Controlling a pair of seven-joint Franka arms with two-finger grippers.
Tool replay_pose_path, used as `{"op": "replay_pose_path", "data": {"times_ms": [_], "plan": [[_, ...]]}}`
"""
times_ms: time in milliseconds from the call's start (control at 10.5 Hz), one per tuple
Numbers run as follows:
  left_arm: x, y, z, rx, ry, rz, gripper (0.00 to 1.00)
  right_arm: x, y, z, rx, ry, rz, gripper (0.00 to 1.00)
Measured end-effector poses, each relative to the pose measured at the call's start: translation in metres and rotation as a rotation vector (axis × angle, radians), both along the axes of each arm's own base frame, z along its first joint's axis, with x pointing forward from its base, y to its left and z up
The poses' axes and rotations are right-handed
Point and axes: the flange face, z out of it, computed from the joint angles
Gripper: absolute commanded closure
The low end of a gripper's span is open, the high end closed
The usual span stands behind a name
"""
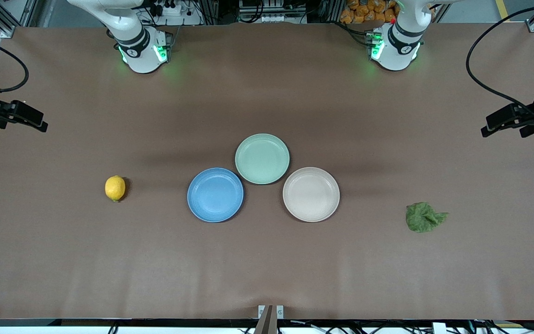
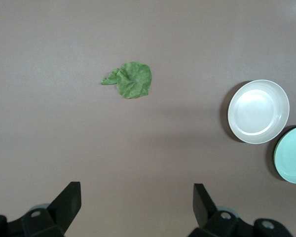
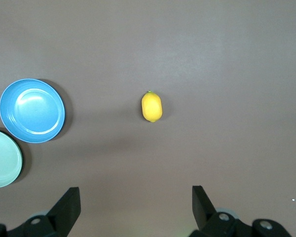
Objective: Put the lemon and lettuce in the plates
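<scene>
1. Counter (image 1: pixel 267 269): brown sheet; three plates grouped mid-counter, edges nearly touching.
2. Blue plate (image 1: pixel 215 195) and beige-white plate (image 1: pixel 311 194) sit side by side, both empty; the mint-green plate (image 1: pixel 262 158) lies between them, farther from the front camera.
3. Lemon (image 1: pixel 115 188) rests on the counter toward the right arm's end, well apart from the blue plate.
4. Lettuce (image 1: pixel 423 217) lies toward the left arm's end, apart from the beige-white plate (slightly nearer the front edge).
5. Left pincer (image 2: pixel 136 202): jaws wide, holding nothing, up over the counter's edge at the left arm's end.
6. Right pincer (image 3: pixel 136 205): jaws wide, holding nothing, up over the edge at the right arm's end.
</scene>
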Motion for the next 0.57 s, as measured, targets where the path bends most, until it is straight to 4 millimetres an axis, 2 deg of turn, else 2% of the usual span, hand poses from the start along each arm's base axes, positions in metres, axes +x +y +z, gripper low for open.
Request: {"op": "replay_pose_path", "data": {"times_ms": [570], "plan": [[0.020, -0.002, -0.029, 0.000, 0.031, 0.002, 0.00, 0.002, 0.000, -0.006, 0.004, 0.011, 0.066, 0.00]]}}
